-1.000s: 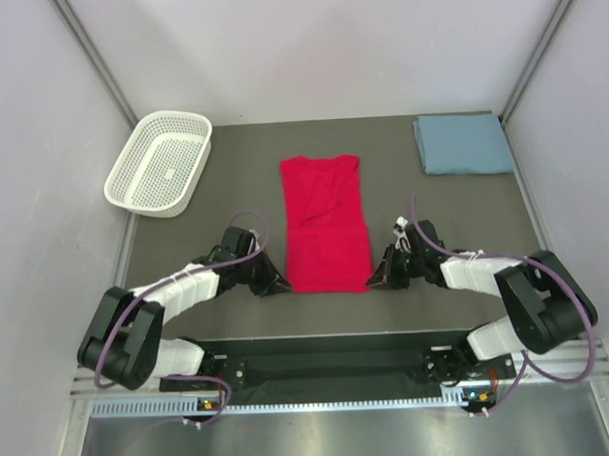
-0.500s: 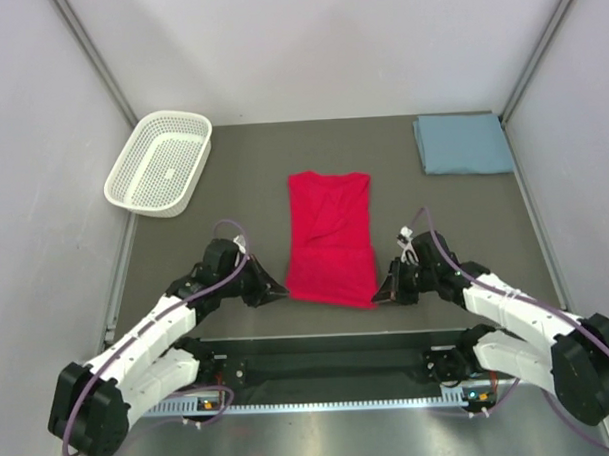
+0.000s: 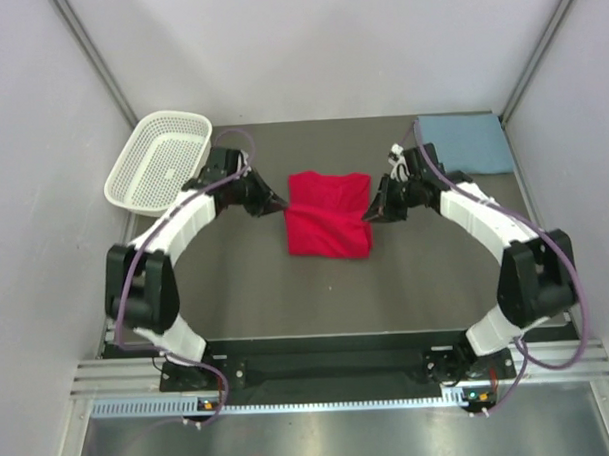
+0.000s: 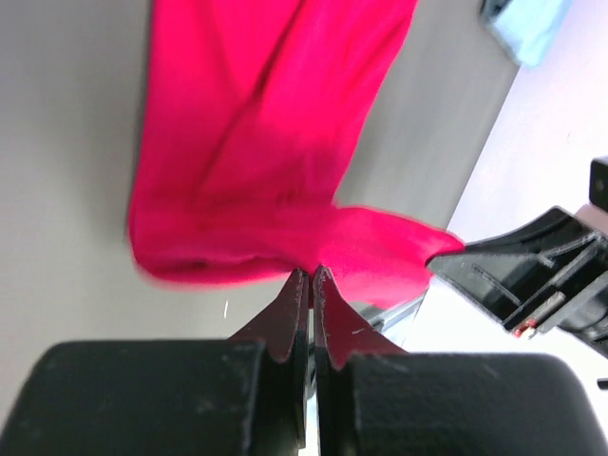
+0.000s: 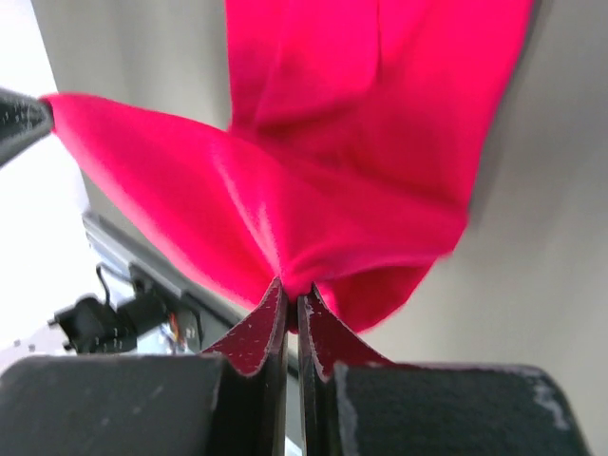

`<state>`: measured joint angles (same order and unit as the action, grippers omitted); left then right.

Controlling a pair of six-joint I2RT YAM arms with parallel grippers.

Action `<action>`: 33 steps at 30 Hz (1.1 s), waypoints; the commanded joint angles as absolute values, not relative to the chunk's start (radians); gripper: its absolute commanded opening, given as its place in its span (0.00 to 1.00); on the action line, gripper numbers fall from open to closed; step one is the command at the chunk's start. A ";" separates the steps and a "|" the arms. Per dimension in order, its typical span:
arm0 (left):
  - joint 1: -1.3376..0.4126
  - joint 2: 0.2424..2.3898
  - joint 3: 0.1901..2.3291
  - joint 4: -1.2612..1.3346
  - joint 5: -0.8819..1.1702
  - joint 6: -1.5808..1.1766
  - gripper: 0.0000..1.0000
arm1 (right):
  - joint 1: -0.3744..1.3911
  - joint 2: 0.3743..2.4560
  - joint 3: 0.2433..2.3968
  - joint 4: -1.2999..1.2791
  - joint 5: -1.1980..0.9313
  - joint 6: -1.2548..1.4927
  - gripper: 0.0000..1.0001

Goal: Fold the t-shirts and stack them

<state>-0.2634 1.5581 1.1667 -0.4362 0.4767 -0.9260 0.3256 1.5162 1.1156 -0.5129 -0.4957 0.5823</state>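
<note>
Left gripper: pressed together, pinching 1 edge of the red t-shirt. Right gripper: likewise pressed together, pinching the opposite edge. Held cloth raised and doubled over the rest of the shirt, which lies at the middle of the table. Blue-grey t-shirt flat at the far right corner, judged already folded. Judged remaining: lay down and release this fold, finish the red t-shirt, then stack the 2. White basket at the far left corner.
</note>
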 commanded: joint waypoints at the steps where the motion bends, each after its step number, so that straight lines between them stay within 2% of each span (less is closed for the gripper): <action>1: -0.244 1.736 1.356 -0.455 0.564 -0.821 0.00 | 0.295 1.621 1.273 -0.571 -0.522 0.520 0.00; 8: -0.236 1.986 1.649 -0.451 0.627 -0.805 0.00 | 0.244 1.856 1.489 -0.583 -0.566 0.512 0.00; 14: -0.212 2.108 1.776 -0.425 0.646 -0.830 0.00 | 0.200 1.989 1.649 -0.612 -0.597 0.491 0.00; 33: -0.167 2.350 1.965 -0.299 0.646 -0.933 0.00 | 0.150 2.253 1.901 -0.577 -0.657 0.528 0.00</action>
